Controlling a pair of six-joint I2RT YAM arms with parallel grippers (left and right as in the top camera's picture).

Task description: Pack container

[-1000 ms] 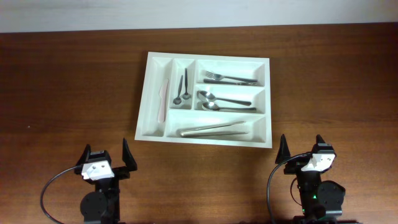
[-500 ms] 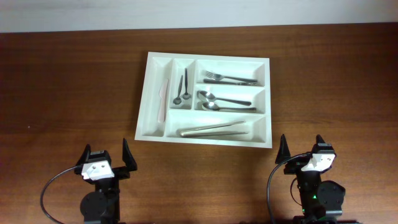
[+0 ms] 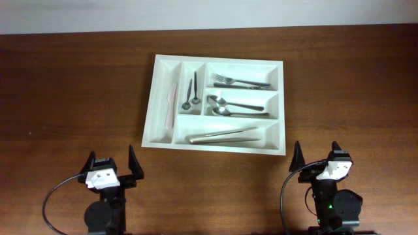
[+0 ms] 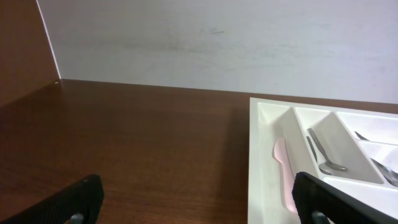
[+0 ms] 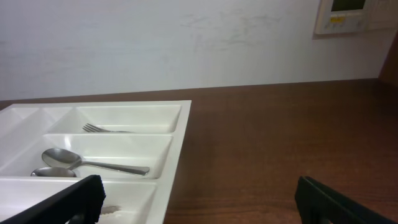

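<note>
**Presently: all at rest**

Midway on the worktop [image 3: 65, 98] sits the container [image 3: 269, 135], just beyond and between both arms. The left claw [image 3: 111, 156] and right claw [image 3: 317, 151] gape wide at the near edge, gripping nothing. A fork [image 3: 238, 81], spoons [image 3: 235, 106] and tongs [image 3: 223, 136] fill the long compartments; the pink piece [image 3: 172, 104] is probably a knife.

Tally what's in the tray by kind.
Knife: 1
Small spoons: 2
Large spoons: 2
Forks: 1, plus a slim utensil lying close by, kind less sure
Tongs: 1
Total: 8 in the tray
</note>
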